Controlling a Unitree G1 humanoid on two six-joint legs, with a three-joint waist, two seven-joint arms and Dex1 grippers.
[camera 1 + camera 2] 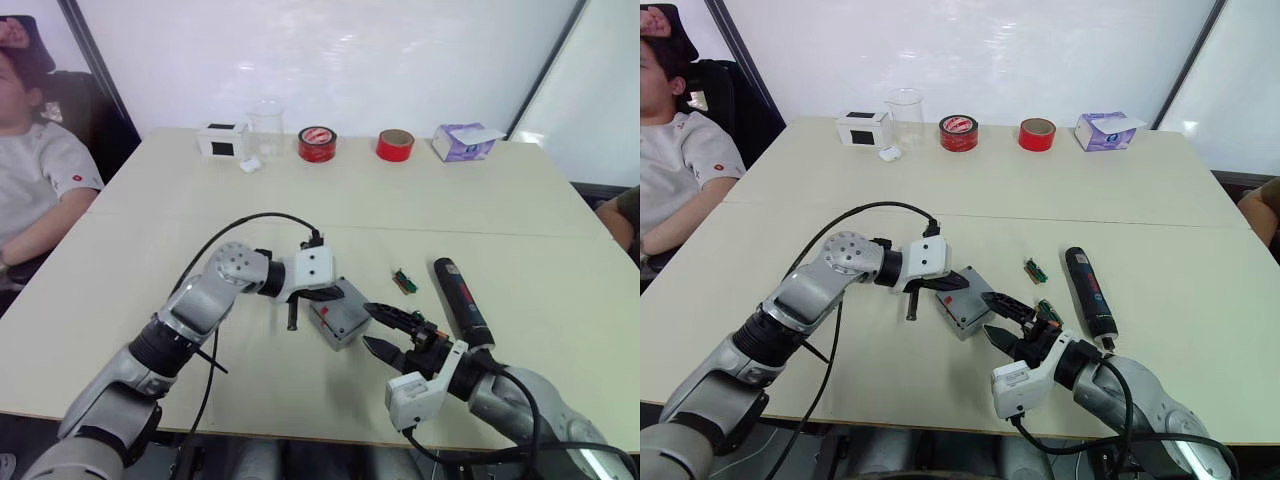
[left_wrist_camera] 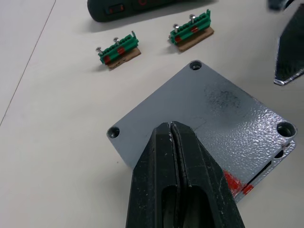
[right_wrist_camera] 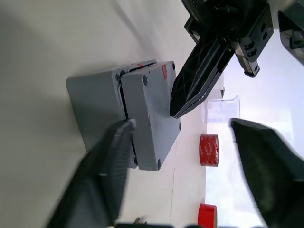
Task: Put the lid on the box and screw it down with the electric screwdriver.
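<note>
Here is the grey box (image 1: pixel 345 325), sitting near the front edge of the table (image 1: pixel 520 200), about midway along it, with the lid (image 2: pixel 209 123) already lying on top of it. The lid looks a touch offset: in the right wrist view a thin gap and a step show between the two grey halves, and a red mark sits at one corner. The left gripper (image 2: pixel 172 130) has its two black fingers pressed together, nothing between them, tips resting right on the lid's top face. Whether they bear down hard, I cannot tell.

On the other side, the right gripper (image 1: pixel 385 330) comes in low from the front edge, jaws spread wide, holding nothing, one finger just beside the box's near side and the other apart from it.

The electric screwdriver (image 1: pixel 461 300) lies flat on the table just to the right of the box, near the right gripper, untouched, pointing from the back toward the front edge. Two small green blocks holding screws lie between the box and the screwdriver.

Along the far edge stand a white box (image 1: pixel 222 140), a clear beaker (image 1: pixel 266 128), two red tape rolls (image 1: pixel 317 143) and a purple tissue box (image 1: pixel 462 142). A person (image 1: pixel 35 170) in a white shirt sits off the left edge.
</note>
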